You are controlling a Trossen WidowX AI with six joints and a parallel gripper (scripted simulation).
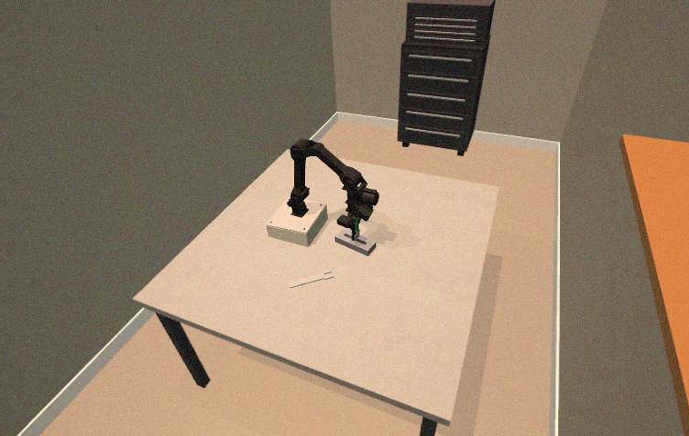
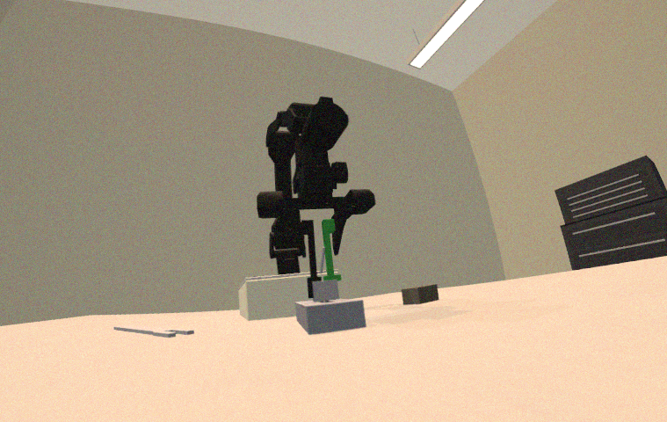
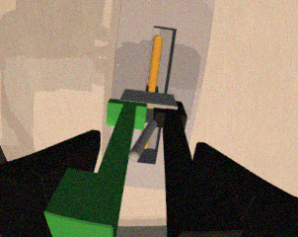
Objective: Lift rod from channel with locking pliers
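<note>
The hand [image 1: 355, 220] [image 2: 321, 245] [image 3: 148, 145] is about half open, holding the green and black pliers [image 1: 358, 225] [image 2: 329, 251] [image 3: 120, 153]. The orange rod [image 3: 156, 61] lies below it, in the gray block's [image 1: 343, 242] [image 2: 334, 317] [image 3: 195, 37] slot, right of the white box [image 1: 287, 232] [image 2: 271, 301].
</note>
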